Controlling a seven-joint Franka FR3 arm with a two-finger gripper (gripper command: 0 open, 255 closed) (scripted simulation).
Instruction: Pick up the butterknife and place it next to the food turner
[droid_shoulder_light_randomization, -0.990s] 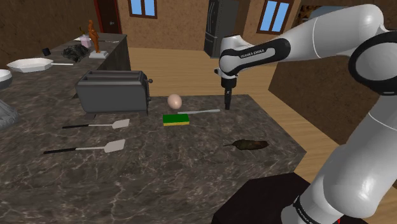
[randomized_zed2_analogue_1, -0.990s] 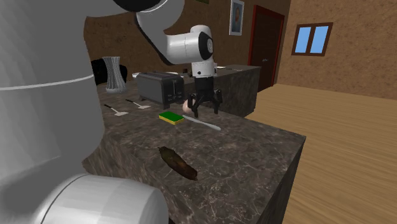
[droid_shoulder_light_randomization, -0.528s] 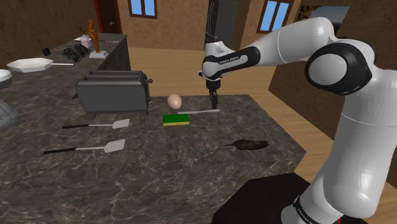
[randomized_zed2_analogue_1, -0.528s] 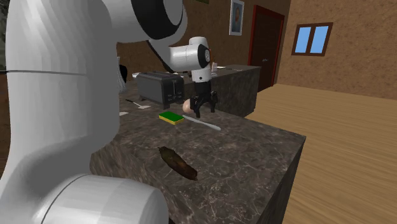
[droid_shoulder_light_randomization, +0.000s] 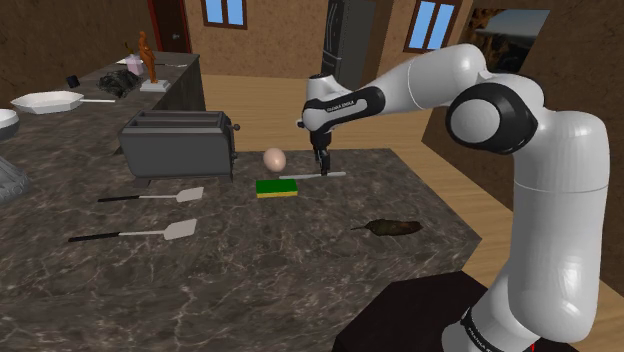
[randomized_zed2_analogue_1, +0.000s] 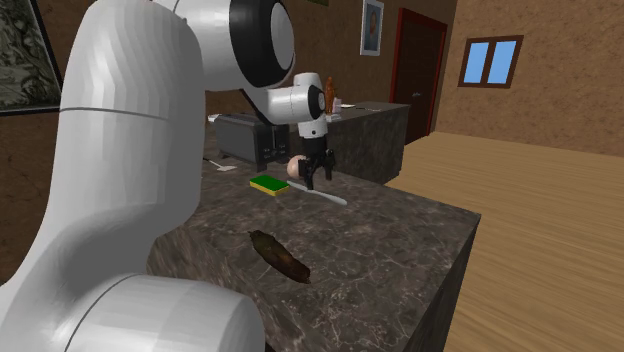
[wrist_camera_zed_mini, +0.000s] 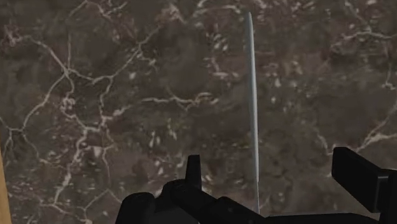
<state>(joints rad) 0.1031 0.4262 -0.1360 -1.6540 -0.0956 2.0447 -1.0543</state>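
The butterknife (droid_shoulder_light_randomization: 318, 176) is a thin silver strip lying flat on the dark marble counter (droid_shoulder_light_randomization: 300, 250), just right of a green and yellow sponge (droid_shoulder_light_randomization: 276, 187). My gripper (droid_shoulder_light_randomization: 321, 168) hangs straight down over its middle, close to the counter. Seen from the wrist, the knife (wrist_camera_zed_mini: 253, 114) runs lengthwise between the open fingers (wrist_camera_zed_mini: 193, 168) of the gripper (wrist_camera_zed_mini: 273, 175), nearer the left one, and neither touches it. Two food turners (droid_shoulder_light_randomization: 150, 196) (droid_shoulder_light_randomization: 135, 234) with dark handles lie further toward the shoulder view's left. From the second exterior view the gripper (randomized_zed2_analogue_1: 310, 180) stands over the knife (randomized_zed2_analogue_1: 328, 196).
A tan egg (droid_shoulder_light_randomization: 274, 158) sits behind the sponge, beside a grey toaster (droid_shoulder_light_randomization: 178, 143). A brown lumpy object (droid_shoulder_light_randomization: 392, 227) lies near the counter's right edge. A white pan (droid_shoulder_light_randomization: 45, 100) and a statuette (droid_shoulder_light_randomization: 146, 58) stand on the far counter.
The arm has swung toward the shoulder view's left and come down, bringing the gripper from beyond the knife's tip to above its middle. The knife has not moved.
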